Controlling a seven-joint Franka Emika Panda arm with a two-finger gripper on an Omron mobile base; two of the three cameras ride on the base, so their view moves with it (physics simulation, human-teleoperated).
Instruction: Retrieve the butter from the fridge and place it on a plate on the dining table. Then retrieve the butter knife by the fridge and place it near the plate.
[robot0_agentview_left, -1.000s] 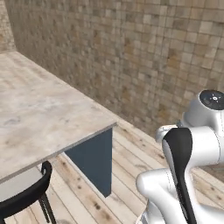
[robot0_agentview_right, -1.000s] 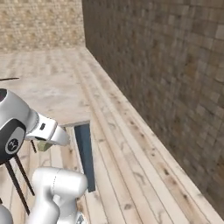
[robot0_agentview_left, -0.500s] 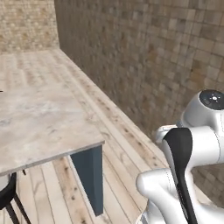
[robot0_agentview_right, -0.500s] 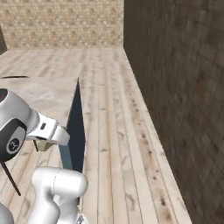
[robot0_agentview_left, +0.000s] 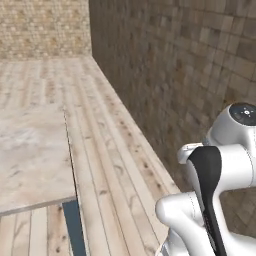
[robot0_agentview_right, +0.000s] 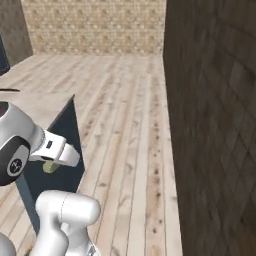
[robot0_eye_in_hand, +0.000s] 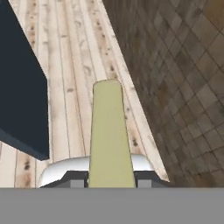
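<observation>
My gripper (robot0_eye_in_hand: 110, 179) is shut on the butter (robot0_eye_in_hand: 109, 131), a pale yellow stick that juts forward between the two dark fingertips (robot0_eye_in_hand: 73, 179). From the right base camera the butter (robot0_agentview_right: 50, 167) peeks out under the white hand, beside the table's dark end panel (robot0_agentview_right: 60, 135). The dining table (robot0_agentview_left: 30, 155), with its beige marbled top, lies at the left of the left base view. I cannot make out the fridge, the plate or the butter knife here.
A dark stone-tile wall (robot0_agentview_left: 190, 75) runs close along the right side. Pale wooden floorboards (robot0_agentview_right: 130, 115) stretch ahead to a lighter brick wall (robot0_agentview_right: 95, 25). The table's dark panel (robot0_eye_in_hand: 19, 96) stands left of the held butter.
The whole picture has swung as the base turned: table slid left, wall now closer on the right. The butter stays held the same way.
</observation>
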